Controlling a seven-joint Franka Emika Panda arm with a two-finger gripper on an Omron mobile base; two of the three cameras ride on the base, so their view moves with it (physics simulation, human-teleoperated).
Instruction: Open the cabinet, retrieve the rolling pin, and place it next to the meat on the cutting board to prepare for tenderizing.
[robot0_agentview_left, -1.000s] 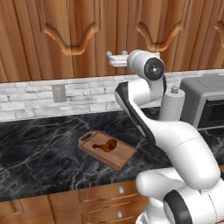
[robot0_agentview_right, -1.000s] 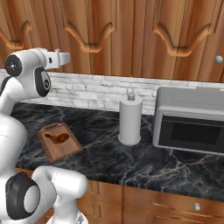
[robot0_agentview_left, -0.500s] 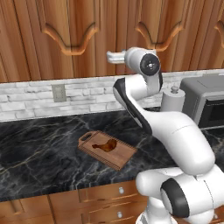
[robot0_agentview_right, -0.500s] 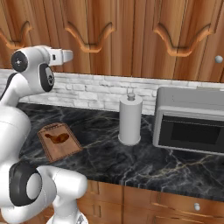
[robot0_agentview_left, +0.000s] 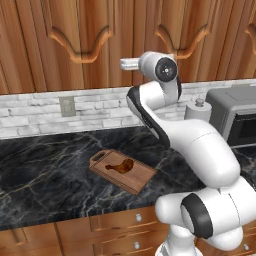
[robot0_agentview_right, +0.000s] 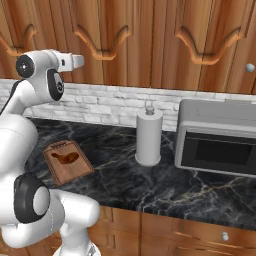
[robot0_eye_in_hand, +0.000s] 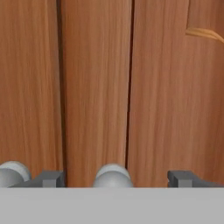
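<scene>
Fingers (robot0_eye_in_hand: 113, 178) spread open around cabinet (robot0_eye_in_hand: 96, 87) knob (robot0_eye_in_hand: 113, 176); no writing legible

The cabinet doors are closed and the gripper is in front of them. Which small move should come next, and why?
Probably ease the gripper forward and shut it on the knob between its open fingertips. In the hand view the cabinet doors are closed, with the seam just beside that knob, so a firm hold must come before any pull.
</scene>
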